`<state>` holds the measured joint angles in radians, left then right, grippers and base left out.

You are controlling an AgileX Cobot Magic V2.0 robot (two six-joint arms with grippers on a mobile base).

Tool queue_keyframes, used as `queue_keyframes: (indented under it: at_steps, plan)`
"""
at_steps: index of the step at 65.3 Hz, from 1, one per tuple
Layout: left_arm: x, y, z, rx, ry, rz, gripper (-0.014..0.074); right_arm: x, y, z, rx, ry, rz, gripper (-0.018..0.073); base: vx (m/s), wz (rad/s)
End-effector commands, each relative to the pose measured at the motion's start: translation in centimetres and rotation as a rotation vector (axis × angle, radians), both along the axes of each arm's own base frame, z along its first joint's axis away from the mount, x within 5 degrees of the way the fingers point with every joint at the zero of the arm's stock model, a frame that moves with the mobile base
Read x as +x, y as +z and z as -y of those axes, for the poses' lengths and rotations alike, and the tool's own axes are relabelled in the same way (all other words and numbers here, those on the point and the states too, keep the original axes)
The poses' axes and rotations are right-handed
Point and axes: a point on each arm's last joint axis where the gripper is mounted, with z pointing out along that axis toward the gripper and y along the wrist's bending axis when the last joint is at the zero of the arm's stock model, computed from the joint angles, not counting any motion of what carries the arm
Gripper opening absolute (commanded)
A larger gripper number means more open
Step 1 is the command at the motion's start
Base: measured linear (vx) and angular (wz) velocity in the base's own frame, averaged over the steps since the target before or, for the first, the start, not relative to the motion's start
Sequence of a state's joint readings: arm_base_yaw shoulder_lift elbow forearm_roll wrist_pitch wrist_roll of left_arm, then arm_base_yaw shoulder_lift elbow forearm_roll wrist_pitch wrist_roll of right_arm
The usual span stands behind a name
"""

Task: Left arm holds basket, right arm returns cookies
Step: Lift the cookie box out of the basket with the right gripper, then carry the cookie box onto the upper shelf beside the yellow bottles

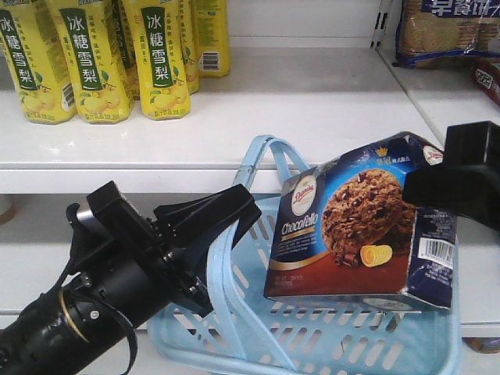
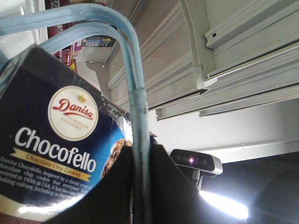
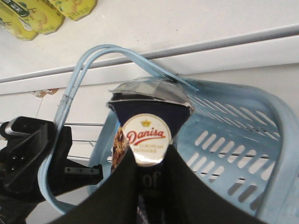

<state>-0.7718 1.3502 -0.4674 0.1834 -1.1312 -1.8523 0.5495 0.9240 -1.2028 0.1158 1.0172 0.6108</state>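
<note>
Two grippers are both busy here, and each grasp has a plain reason. On the left, the left arm (image 1: pixel 70 320) reaches up from the lower corner. The left gripper (image 1: pixel 219 250) is clamped on the basket's hoop handles (image 1: pixel 269 152), which the left wrist view shows gathered together between its jaws. Pinching both hoops at once looks meant to keep the light blue basket (image 1: pixel 312 332) level and hanging in front of the shelf (image 1: pixel 312 101), with its mouth facing up.

In the middle, the cookies carton (image 1: pixel 351 226) is tilted, its printed face towards the front camera. Its lower edge sits over the basket's opening, and whether it touches the rim cannot be told. To the right, the right gripper (image 1: pixel 426 181) is closed on the carton's upper end, and the right wrist view shows its jaws squeezing just below the oval logo. Gripping at the top would let the carton come clear of the basket walls. I judge it is being taken out for the shelf, and it is not yet set down.

Counted left to right:
- At least five yellow drink cartons (image 1: pixel 160 58), three in front and more behind.
- One basket with two handles.
- One cookies carton.
- One biscuit bag (image 1: pixel 445 27) at the upper right, with the edge of another packet below it.
</note>
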Motion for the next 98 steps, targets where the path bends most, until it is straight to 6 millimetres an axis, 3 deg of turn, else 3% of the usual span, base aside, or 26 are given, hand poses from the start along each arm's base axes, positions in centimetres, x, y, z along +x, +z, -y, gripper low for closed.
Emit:
queue_keyframes:
  at_steps: [1,20,56,75,98]
  plan:
    - [0.8,2.5,-1.2,-0.146,0.110,0.070,0.0000,0.3,1.9,-0.1,0.084,-0.015,0.120,-0.0011,0.00,0.00]
    - [0.8,2.5,-1.2,-0.146,0.110,0.070,0.0000,-0.4,2.3,0.1,0.117,-0.011,0.123,-0.0011,0.00,0.00]
    - [0.8,2.5,-1.2,-0.146,0.110,0.070,0.0000,-5.1,3.8,3.5,0.138,-0.043,0.231,-0.0011,0.00,0.00]
    - [0.8,2.5,-1.2,-0.146,0.110,0.070,0.0000,-3.6,4.8,3.8,0.103,-0.106,0.395,-0.0011,0.00,0.00]
    - [0.8,2.5,-1.2,-0.146,0.110,0.070,0.0000,0.6,5.5,2.6,-0.058,-0.153,0.627,-0.0011,0.00,0.00]
